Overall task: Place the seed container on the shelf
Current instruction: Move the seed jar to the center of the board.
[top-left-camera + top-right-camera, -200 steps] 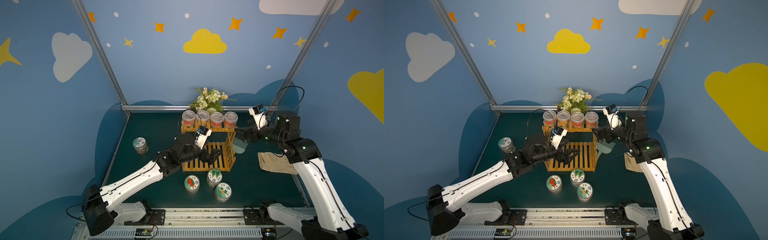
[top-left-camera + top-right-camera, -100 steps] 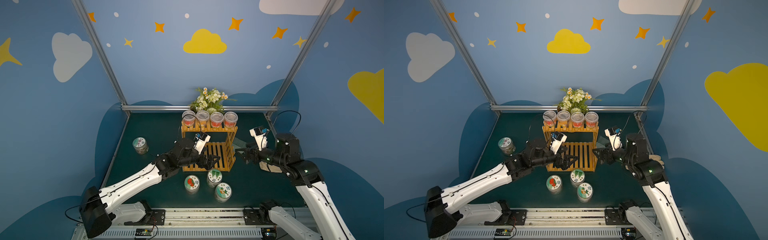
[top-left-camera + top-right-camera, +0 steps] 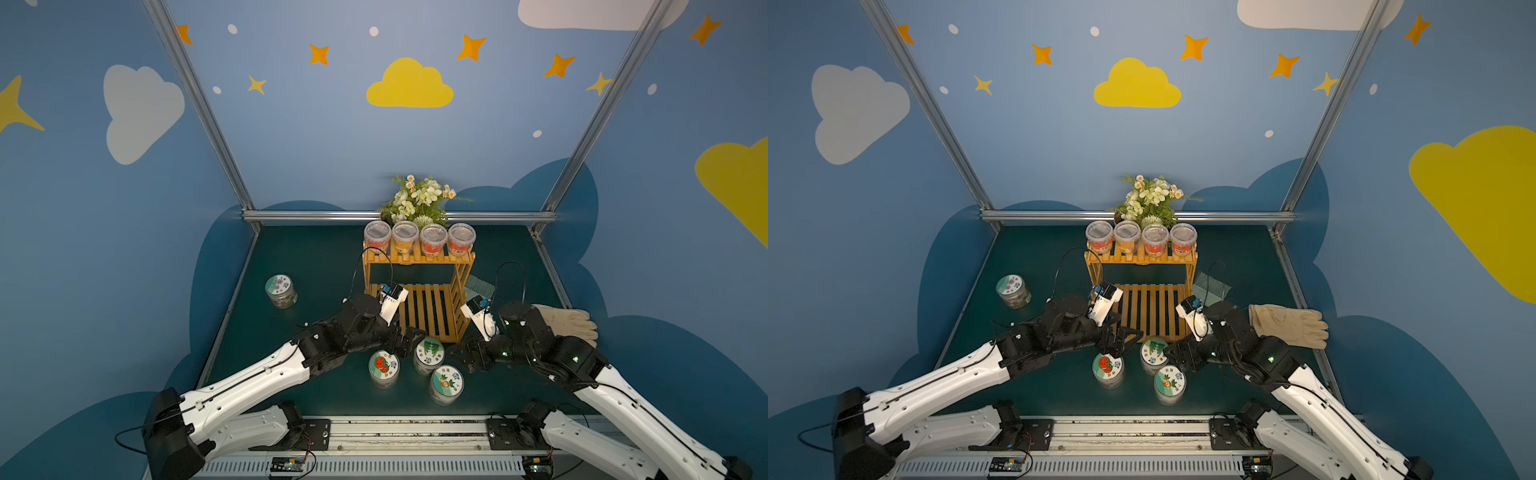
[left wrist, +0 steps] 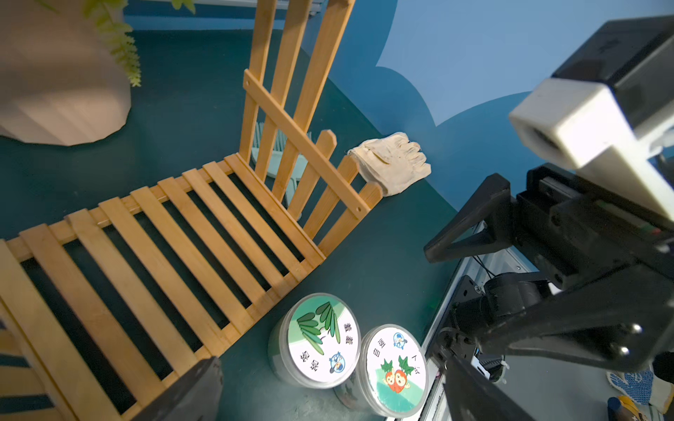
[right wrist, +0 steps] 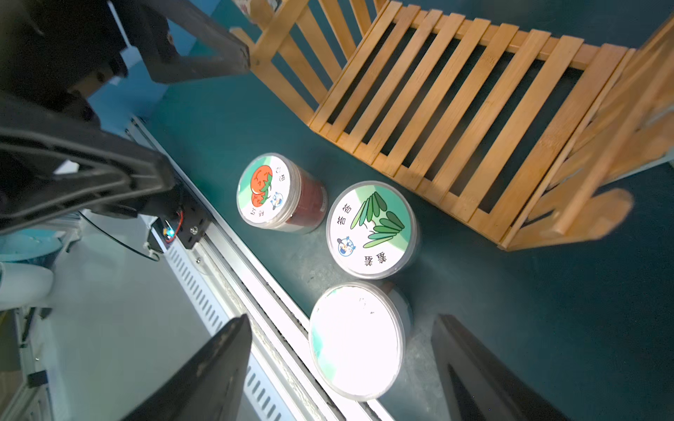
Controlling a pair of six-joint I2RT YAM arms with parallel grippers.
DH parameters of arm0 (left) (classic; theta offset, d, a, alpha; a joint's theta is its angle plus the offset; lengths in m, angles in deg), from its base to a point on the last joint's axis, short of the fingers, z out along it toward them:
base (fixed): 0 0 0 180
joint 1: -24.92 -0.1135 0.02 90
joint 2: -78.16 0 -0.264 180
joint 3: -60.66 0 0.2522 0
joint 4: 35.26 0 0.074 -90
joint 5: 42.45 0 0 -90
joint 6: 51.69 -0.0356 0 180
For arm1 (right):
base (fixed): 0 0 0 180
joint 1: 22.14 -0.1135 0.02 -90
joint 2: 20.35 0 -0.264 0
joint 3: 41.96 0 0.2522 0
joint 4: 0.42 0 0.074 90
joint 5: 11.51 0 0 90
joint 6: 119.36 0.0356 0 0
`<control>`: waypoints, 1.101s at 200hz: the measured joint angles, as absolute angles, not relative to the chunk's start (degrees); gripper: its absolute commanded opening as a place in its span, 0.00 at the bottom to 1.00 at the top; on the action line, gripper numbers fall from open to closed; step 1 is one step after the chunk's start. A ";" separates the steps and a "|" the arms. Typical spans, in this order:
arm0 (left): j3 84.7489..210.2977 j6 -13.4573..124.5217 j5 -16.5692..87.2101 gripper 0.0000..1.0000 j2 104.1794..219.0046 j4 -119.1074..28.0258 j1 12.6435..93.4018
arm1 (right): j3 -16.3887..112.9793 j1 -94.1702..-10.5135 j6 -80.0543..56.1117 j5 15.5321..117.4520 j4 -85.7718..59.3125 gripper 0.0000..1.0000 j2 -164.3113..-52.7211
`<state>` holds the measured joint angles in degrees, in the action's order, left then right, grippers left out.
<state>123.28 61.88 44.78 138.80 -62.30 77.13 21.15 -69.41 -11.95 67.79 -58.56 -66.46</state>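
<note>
Dark green bench [image 3: 311,266] under the shelf [image 3: 419,258]: left tool [image 3: 409,337] gapes wide, empty; right tool [image 5: 339,324] open, near a seed container [image 5: 355,350], not touching

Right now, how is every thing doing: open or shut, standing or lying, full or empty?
shelf, upright; top tier full, bottom tier bare.
four cups, upright in a row on the top tier.
tomato jar, upright, lid on.
leaf jar, upright, lid on.
carrot jar, upright, lid on.
flower jar, upright, lid on, off alone.
glove, lying flat.
left gripper, open, empty.
right gripper, open, empty, near the carrot jar.
</note>
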 measured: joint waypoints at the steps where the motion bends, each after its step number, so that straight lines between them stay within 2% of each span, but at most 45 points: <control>1: 123.21 61.93 44.87 1.00 138.65 -62.43 77.13 | 21.15 -69.93 -11.79 68.49 -58.56 0.88 -66.66; 49: 121.90 62.56 48.30 1.00 134.11 -65.43 77.13 | 21.04 -84.68 -6.57 82.59 -58.82 0.98 -73.39; 84: 120.00 62.85 49.72 1.00 131.83 -66.69 77.13 | 20.75 -90.89 -1.11 89.58 -60.42 0.98 -75.20; 173: 119.76 62.98 49.75 1.00 133.10 -66.96 77.13 | 17.63 -93.64 4.93 88.12 -60.24 0.98 -83.14; 220: 119.76 62.96 49.66 1.00 133.71 -66.91 77.13 | 19.79 -93.64 6.81 91.59 -62.41 0.98 -88.18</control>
